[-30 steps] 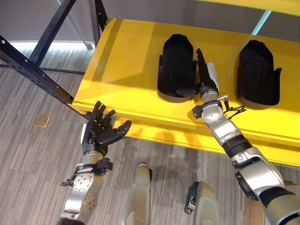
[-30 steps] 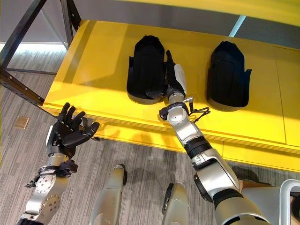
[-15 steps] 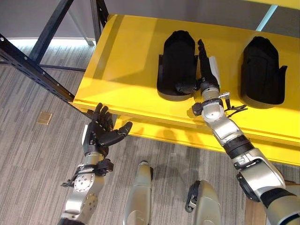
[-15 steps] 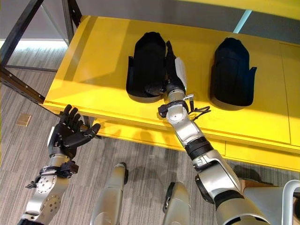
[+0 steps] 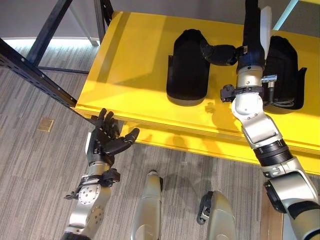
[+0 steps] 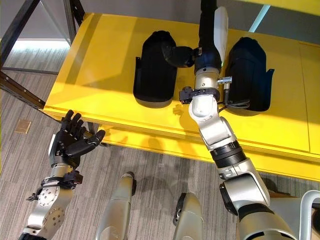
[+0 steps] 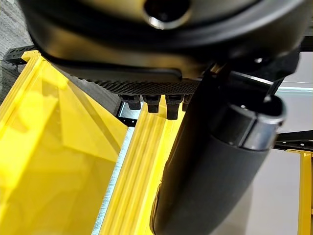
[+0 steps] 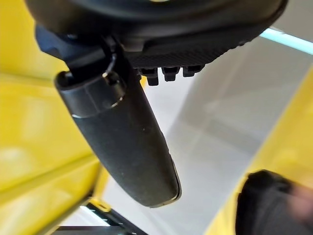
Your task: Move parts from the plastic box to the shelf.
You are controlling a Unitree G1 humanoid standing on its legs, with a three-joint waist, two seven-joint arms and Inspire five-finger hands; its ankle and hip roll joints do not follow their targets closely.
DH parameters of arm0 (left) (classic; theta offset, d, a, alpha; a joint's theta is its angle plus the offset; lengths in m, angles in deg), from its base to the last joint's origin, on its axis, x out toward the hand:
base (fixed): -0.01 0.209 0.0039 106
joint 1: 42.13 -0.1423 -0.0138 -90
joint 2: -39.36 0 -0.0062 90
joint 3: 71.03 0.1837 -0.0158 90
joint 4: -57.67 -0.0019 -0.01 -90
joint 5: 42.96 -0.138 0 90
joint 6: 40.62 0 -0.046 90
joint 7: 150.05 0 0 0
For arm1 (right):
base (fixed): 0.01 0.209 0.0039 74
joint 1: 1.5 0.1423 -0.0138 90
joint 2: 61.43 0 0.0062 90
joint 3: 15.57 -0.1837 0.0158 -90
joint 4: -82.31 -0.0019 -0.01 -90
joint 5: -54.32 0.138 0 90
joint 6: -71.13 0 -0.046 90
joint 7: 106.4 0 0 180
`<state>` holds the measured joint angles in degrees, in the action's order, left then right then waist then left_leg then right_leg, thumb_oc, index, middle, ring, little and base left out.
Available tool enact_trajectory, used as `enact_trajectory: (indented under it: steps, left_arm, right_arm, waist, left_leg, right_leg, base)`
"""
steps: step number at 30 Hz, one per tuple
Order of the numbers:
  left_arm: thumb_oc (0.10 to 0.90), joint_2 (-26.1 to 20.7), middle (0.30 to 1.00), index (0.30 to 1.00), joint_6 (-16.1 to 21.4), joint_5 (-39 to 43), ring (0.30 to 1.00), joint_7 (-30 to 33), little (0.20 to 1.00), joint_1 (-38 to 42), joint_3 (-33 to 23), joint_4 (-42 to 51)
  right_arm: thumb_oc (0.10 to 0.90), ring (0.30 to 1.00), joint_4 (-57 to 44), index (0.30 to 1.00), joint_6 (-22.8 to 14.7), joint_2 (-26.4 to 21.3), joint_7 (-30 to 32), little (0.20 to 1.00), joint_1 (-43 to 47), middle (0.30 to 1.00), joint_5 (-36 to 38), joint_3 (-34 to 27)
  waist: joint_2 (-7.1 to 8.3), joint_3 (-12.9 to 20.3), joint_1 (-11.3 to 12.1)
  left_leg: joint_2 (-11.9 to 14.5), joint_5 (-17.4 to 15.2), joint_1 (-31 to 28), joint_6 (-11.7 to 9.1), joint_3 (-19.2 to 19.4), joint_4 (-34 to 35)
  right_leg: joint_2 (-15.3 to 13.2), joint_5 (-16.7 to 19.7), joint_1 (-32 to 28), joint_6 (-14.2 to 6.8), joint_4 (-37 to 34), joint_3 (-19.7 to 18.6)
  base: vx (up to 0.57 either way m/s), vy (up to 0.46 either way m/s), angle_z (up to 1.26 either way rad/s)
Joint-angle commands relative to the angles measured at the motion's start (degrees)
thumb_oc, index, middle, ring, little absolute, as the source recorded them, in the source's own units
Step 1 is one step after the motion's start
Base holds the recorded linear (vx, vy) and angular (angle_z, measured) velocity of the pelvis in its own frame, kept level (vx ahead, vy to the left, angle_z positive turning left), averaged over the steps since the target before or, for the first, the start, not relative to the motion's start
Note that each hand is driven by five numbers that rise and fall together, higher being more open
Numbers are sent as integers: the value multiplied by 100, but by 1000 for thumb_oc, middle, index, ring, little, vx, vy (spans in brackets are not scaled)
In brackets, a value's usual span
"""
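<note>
Both parts (image 5: 188, 65) (image 5: 285, 70) flat on yellow shelf (image 5: 130, 60); right hand (image 5: 250, 42) between them, fingers straight, empty, best lifted clear toward 6 o'clock; left hand (image 5: 105, 142) at 7 o'clock, fingers relaxed, empty.

2 black moulded plastic parts (image 5: 188, 65) are seen on the yellow shelf (image 5: 130, 70); the right hand (image 5: 250, 35) is raised between them, fingers straight. The left hand (image 5: 102, 142) is spread near the shelf's front edge.

Right arm extended up and forward; right robot hand (image 5: 250, 35) raised, fingers straight, thumb standing out to the side, holding nothing. Left arm bent low at the robot's left; left robot hand (image 5: 104, 142) upright, palm facing inward, fingers spread and relaxed, empty.
</note>
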<state>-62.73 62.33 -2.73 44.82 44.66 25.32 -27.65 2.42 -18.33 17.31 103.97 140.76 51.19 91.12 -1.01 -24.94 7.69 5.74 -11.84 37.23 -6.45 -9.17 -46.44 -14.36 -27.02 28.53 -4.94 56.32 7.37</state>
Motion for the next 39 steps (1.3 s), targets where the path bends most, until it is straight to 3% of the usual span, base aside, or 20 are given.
enact_trajectory:
  steps: [1, 2, 6, 12, 21, 27, 34, 39]
  left_arm:
    - [900, -36, 1000, 1000, -12, 18, 1000, 55, 1000, -79, 89, 214]
    - [900, -15, 1000, 1000, -42, -24, 1000, 43, 1000, -94, 41, 205]
    - [900, 22, 1000, 1000, -96, -127, 1000, 19, 1000, -101, -33, 176]
    - [900, 154, 1000, 1000, -206, -324, 1000, -7, 1000, -271, -314, 223]
    - [900, 285, 1000, 1000, -325, -554, 1000, -223, 1000, -588, -544, 380]
    - [900, 344, 1000, 1000, -294, -618, 1000, -258, 1000, -685, -606, 433]
    - [900, 364, 1000, 1000, -268, -644, 1000, -307, 1000, -751, -622, 421]
    - [900, 283, 1000, 1000, -286, -658, 1000, -365, 1000, -758, -625, 441]
  right_arm:
    - [900, 1000, -834, 1000, -642, -16, 30, 1000, 360, 1000, -383, -452]
    - [900, 1000, -1034, 1000, -621, -100, -291, 1000, 121, 1000, -340, -340]
    - [900, 1000, -1339, 1000, -511, -372, -645, 1000, -167, 1000, -521, -274]
    - [900, 1000, -2146, 1000, -637, -935, -1377, 1000, -1268, 1000, -379, -570]
    - [900, 1000, -3254, 1000, -1179, -1885, -2220, 1000, -3474, 1000, 444, -1739]
    - [900, 1000, -3549, 1000, -1442, -1866, -2430, 1000, -4659, 1000, 663, -2300]
    - [900, 1000, -3559, 1000, -1444, -2158, -2622, 1000, -5232, 1000, 424, -2427]
    - [900, 1000, -3541, 1000, -1404, -2735, -2784, 1000, -5125, 1000, 147, -2346]
  waist:
    - [106, 293, -170]
    - [132, 288, -207]
    - [169, 292, -257]
    - [288, 313, -405]
    - [470, 336, -622]
    - [497, 370, -762]
    - [519, 441, -848]
    - [541, 475, -831]
  left_leg:
    - [217, -235, -85, 450, 154, -55]
    - [233, -231, -82, 451, 169, -58]
    - [251, -234, -90, 442, 187, -40]
    - [306, -227, -61, 428, 225, -17]
    - [383, -178, -118, 390, 254, 105]
    - [435, -135, -161, 362, 271, 189]
    - [486, -104, -195, 321, 296, 253]
    - [496, -108, -214, 303, 294, 257]
  right_leg:
    - [139, -6, -348, 489, -334, -64]
    - [140, 0, -336, 488, -338, -70]
    - [144, 4, -331, 484, -351, -69]
    - [155, 43, -316, 480, -421, -48]
    - [179, 115, -332, 448, -552, -59]
    - [203, 166, -352, 416, -636, -78]
    - [217, 200, -382, 401, -726, -92]
    - [214, 198, -408, 386, -736, -87]
  base:
    - [0, 0, 0]
    - [0, 0, 0]
    - [0, 0, 0]
    - [0, 0, 0]
    - [1, 0, -1]
    - [11, 1, -6]
    - [2, 0, 0]
    - [0, 0, 0]
